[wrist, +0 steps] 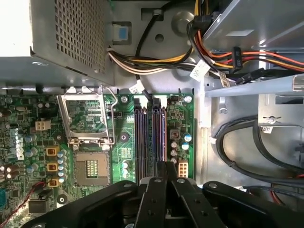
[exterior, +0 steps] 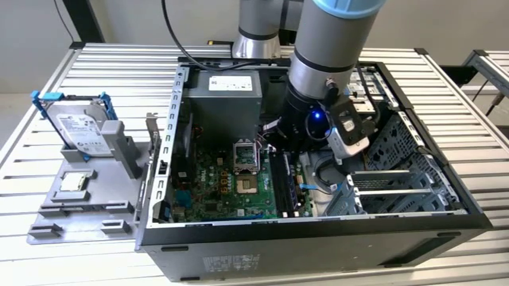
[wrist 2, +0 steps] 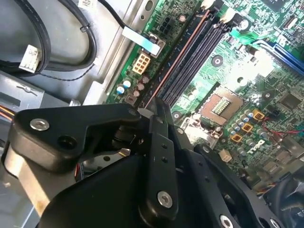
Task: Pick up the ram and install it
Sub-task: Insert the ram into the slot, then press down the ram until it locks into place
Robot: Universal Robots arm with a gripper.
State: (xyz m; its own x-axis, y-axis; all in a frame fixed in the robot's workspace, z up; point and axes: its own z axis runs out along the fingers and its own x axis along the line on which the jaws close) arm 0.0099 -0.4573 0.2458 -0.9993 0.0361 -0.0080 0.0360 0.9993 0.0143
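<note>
Second wrist view gave the clearest account: the gripper (wrist 2: 159, 111) had its fingers (wrist 2: 164, 137) drawn narrow, seemingly pinched on the ram (wrist 2: 178, 59). The ram stood on its thin edge along the outermost of the memory slots (wrist 2: 197, 52) and ran away from the fingertips. Held edge-down and lined up with the slot's length, it looked ready to go straight in. Whether it was fully seated could not be told.

In the first wrist view the gripper (wrist: 166, 168) hung over the near part of the slots (wrist: 147, 142). The open processor socket (wrist: 92, 168) lay to one side and bundled black cables (wrist: 237, 152) lay beyond the board's edge on the other. Room there was tight.

From the exterior view, the arm (exterior: 322, 53) reached down into the open case (exterior: 318, 244) between the power supply (exterior: 226, 95) and the drive cage (exterior: 397, 149). The only free way looked to be upward. On the worktop (exterior: 95, 65), the grey tray (exterior: 47, 223) kept the hard drive (exterior: 80, 128) and processor (exterior: 73, 180).
</note>
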